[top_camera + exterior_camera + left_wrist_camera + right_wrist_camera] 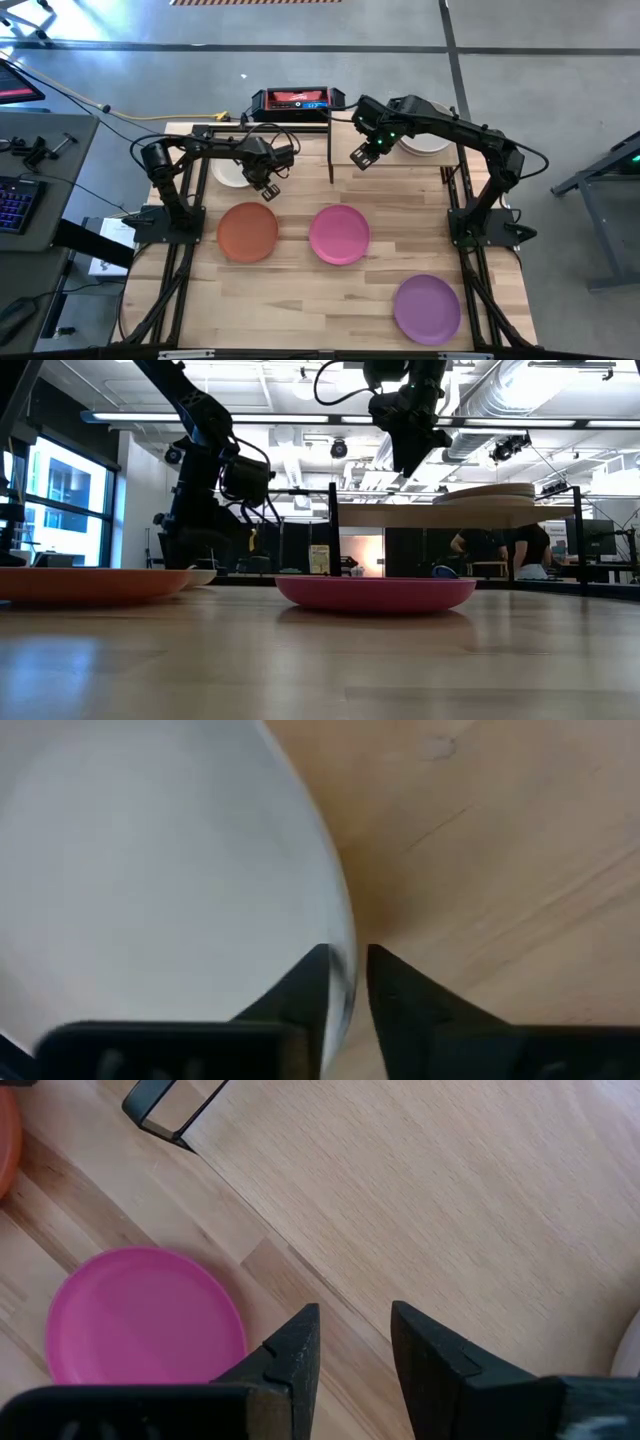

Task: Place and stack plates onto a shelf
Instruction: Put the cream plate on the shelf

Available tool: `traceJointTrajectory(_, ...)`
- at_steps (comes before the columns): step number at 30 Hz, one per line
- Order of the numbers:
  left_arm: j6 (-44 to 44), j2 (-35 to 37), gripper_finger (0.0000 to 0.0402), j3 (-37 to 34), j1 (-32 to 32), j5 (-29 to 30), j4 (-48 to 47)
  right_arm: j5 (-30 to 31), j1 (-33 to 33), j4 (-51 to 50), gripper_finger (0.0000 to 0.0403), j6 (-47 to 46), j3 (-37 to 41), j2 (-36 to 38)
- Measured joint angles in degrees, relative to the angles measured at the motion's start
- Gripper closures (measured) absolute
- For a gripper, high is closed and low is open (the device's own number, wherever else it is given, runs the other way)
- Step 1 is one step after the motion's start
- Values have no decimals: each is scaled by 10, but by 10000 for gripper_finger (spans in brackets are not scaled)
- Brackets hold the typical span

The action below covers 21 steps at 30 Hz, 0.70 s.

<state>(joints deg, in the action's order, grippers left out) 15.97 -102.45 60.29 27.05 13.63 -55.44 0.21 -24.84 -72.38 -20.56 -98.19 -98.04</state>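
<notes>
we see a robotics lab in an open industrial hall: a grey concrete floor [560, 90], exposed ducts [520, 390] and strip lights under the ceiling, a desk with a lit keyboard [12, 205], and people [520, 550] at workstations behind the table [300, 290].

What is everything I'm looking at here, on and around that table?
Off-white plate: one, on the tabletop at the back left, its rim between the left gripper's fingers.
Orange-red plate: one, left of centre on the tabletop.
Magenta plate: one, centre of the tabletop.
Purple plate: one, front right.
Stacked plates: pale, number unclear, on the shelf at the back right.
Shelf: one, light wood on black posts, at the back.
Red and black device: one, behind the table.
Keyboard: one, on the desk at far left.
Left gripper: closing on the off-white plate.
Right gripper: open, empty, above the shelf.
</notes>
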Motion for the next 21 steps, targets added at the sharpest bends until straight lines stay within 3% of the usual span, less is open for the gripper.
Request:
traceJointTrajectory(5,-14,0,395,1,0,2,-2,0,0,0,298,1,0,0)
traceJointTrajectory(21,-43,30,399,22,-46,9,-53,0,0,3,298,1,0,0)
